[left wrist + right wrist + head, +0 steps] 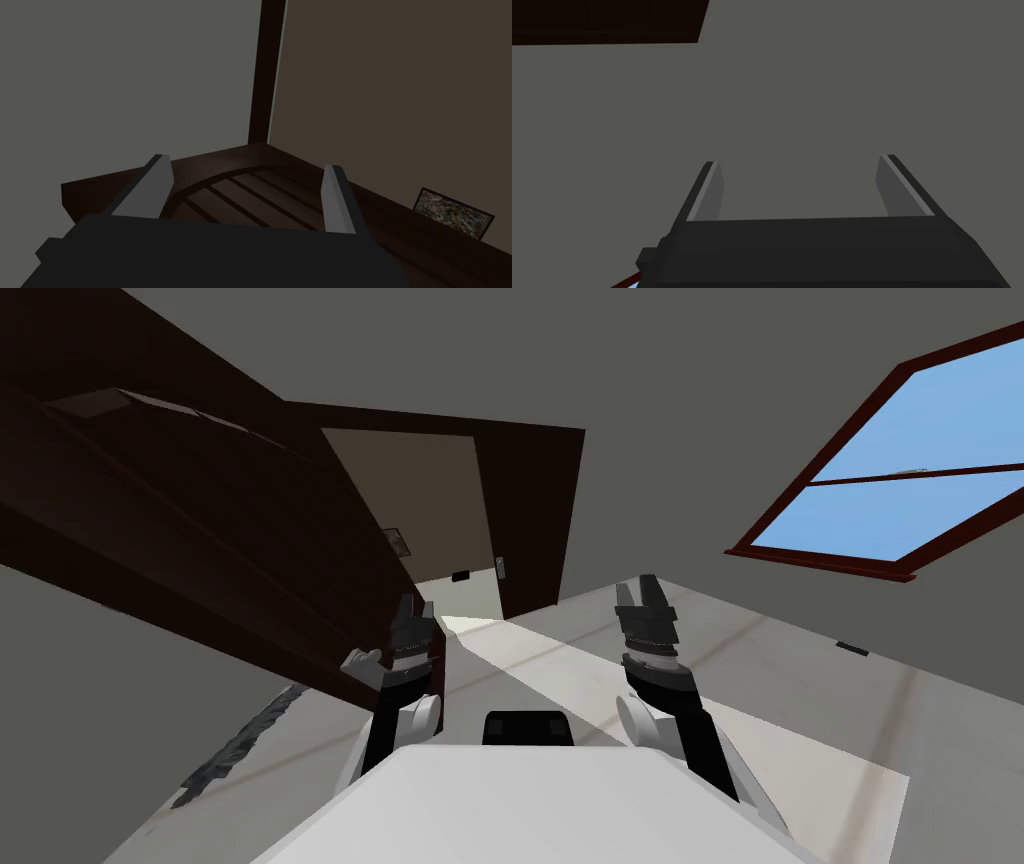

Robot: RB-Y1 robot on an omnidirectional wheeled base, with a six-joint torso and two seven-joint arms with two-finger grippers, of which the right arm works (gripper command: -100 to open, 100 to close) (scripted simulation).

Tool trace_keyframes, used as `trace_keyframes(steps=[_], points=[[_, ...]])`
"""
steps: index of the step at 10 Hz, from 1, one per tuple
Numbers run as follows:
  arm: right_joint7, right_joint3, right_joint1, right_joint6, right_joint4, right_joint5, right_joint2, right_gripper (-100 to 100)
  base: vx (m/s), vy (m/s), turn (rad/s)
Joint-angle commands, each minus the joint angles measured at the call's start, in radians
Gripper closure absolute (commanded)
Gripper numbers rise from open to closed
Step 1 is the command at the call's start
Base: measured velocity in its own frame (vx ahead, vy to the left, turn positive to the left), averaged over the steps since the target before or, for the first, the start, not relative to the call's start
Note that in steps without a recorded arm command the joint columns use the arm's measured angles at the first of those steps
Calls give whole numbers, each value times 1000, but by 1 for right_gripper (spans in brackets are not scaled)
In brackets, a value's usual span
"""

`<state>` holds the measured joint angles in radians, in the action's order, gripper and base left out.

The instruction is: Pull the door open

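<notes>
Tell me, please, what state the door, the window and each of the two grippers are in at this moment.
Dark brown door: open, swung well out of its frame toward the robot.
Left gripper: open, close to the door's face, gripping nothing.
Right gripper: open, empty, held apart from the door.
Red-framed window: appears shut.

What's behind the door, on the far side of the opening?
Past the door, a brown wall shows, with a small picture on it. The door itself, angled beside my open left gripper, hides everything further left.
</notes>
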<state>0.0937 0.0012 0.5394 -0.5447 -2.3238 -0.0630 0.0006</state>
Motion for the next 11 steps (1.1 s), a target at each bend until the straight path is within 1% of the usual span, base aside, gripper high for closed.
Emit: trace_keyframes(steps=[1, 2, 4, 5, 6, 8, 10, 11], points=[[-12, 18, -24, 2, 34, 4, -13, -100, 4, -53, -67], [-15, 23, -30, 2, 43, 5, -16, -100, 96, 32, -64], [-28, 43, -56, 4, 81, 9, -28, -100, 138, 64, -62], [-37, 57, -74, 6, 107, 12, -35, -100, 156, 52, -69], [-41, 63, -83, 6, 120, 13, -39, -100, 137, 41, -49], [-61, 95, -123, 9, 178, 20, -54, -100, 130, 33, -83], [-72, 111, -146, 11, 210, 24, -62, -100, 112, 21, -50], [-84, 130, -169, 13, 245, 27, -70, -100, 104, 33, -114]])
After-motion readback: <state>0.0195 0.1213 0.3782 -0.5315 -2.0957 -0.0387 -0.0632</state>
